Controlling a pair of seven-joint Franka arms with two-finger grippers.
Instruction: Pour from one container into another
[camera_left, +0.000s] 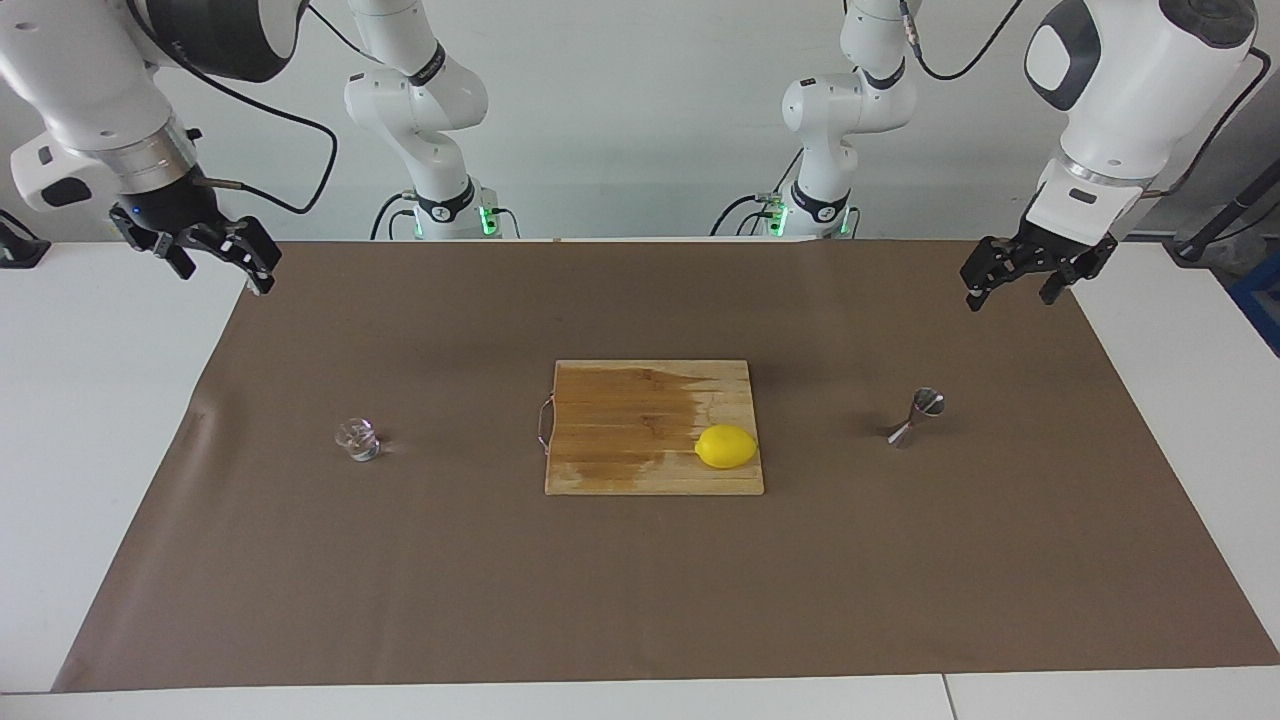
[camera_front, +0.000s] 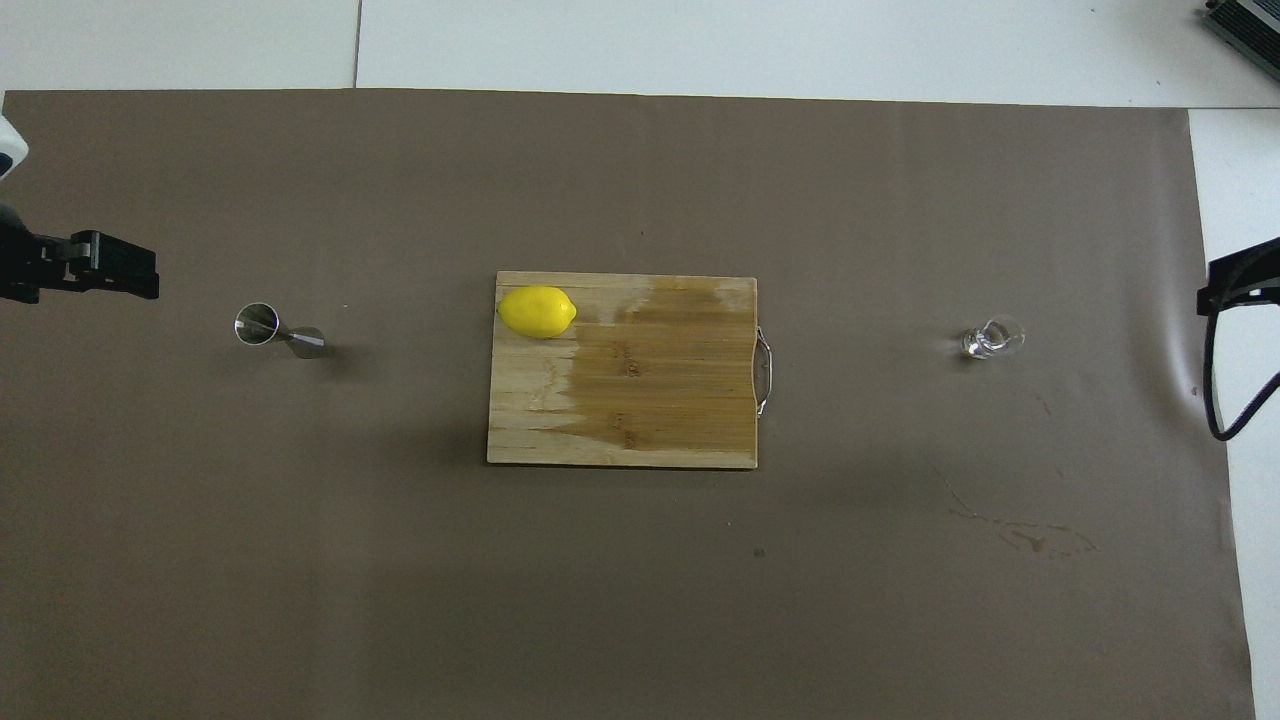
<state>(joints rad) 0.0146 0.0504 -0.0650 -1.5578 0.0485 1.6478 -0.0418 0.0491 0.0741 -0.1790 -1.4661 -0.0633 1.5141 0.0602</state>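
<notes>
Nothing poured yet: we wait with both hands open and empty.

Our right hand (camera_left: 215, 255) hangs raised over its end of the table (camera_left: 110, 420), and the small glass (camera_left: 358, 440) stands upright on the brown mat, well apart from it toward the middle. Our left hand (camera_left: 1030, 270) hangs the same way at its end, with the steel jigger (camera_left: 920, 417) standing well apart from it. Between them a lemon (camera_left: 727, 446) rests on a cutting board (camera_left: 640, 420). Grasping, carrying and tipping the glass all remain, as we judge it.
</notes>
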